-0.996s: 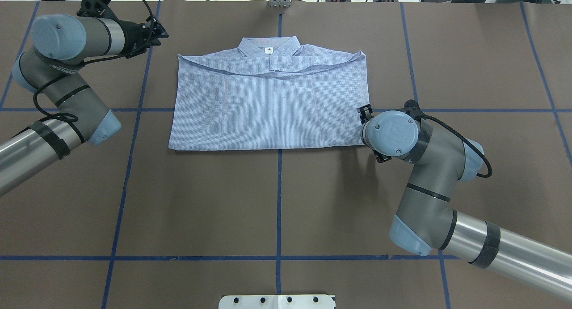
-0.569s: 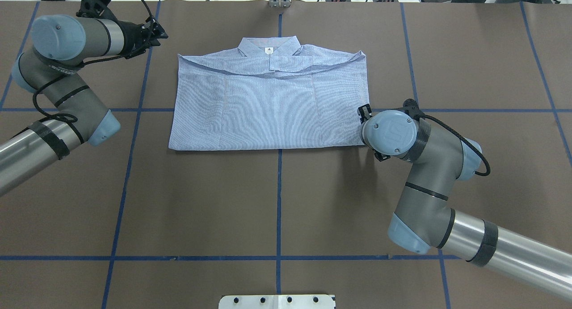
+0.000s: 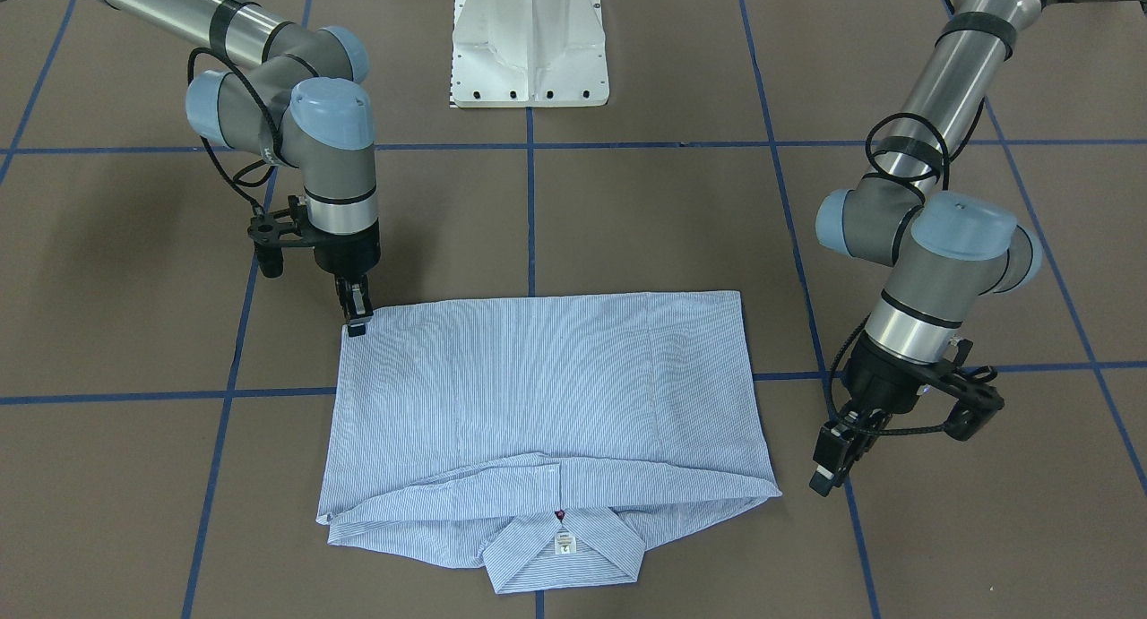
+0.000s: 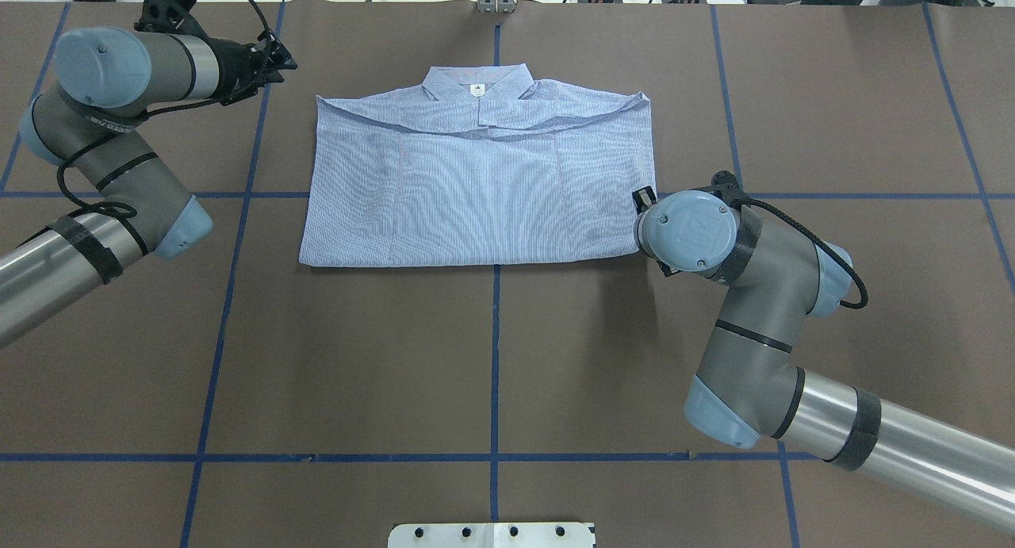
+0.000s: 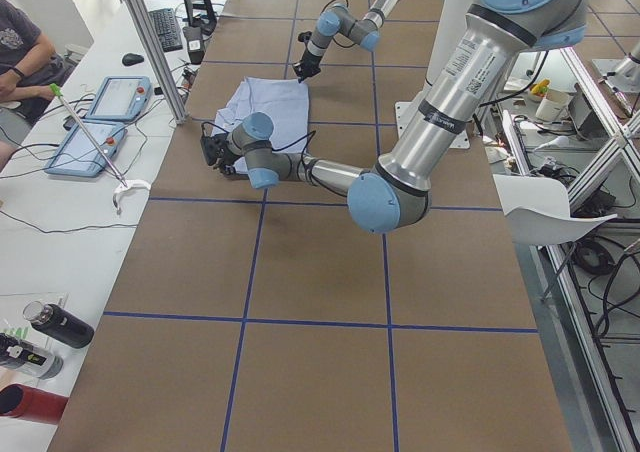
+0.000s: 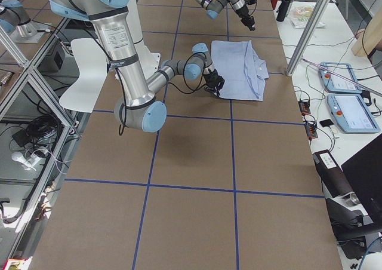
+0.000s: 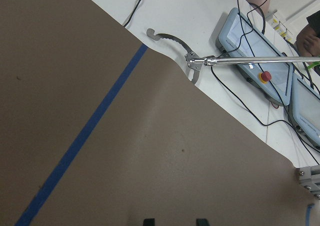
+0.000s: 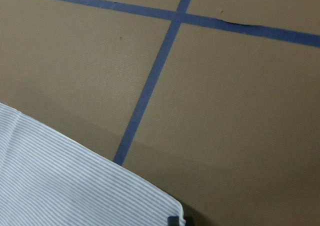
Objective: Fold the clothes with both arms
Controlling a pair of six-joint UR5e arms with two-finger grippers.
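Observation:
The light blue-and-white striped shirt (image 4: 476,191) lies folded into a flat rectangle on the brown table, with its collar (image 3: 560,547) on the side away from the robot. My right gripper (image 3: 357,323) stands upright at the shirt's near right corner. Its fingers are together and look pinched on that corner (image 8: 170,206), which still lies flat. In the overhead view the right wrist hides it. My left gripper (image 4: 284,56) hovers off the shirt's far left corner, apart from the cloth. It is open, and its fingertips (image 7: 148,221) show bare table between them.
The white pedestal base (image 3: 529,46) sits at the robot's edge of the table. Blue tape lines (image 4: 496,358) cross the brown surface. Past the far edge a white bench holds teach pendants (image 7: 255,51) and a metal reacher rod (image 7: 240,61). A person (image 5: 20,47) sits there.
The right gripper has closed, while its wrist still covers the near right corner from above. The left arm and the shirt have barely moved.

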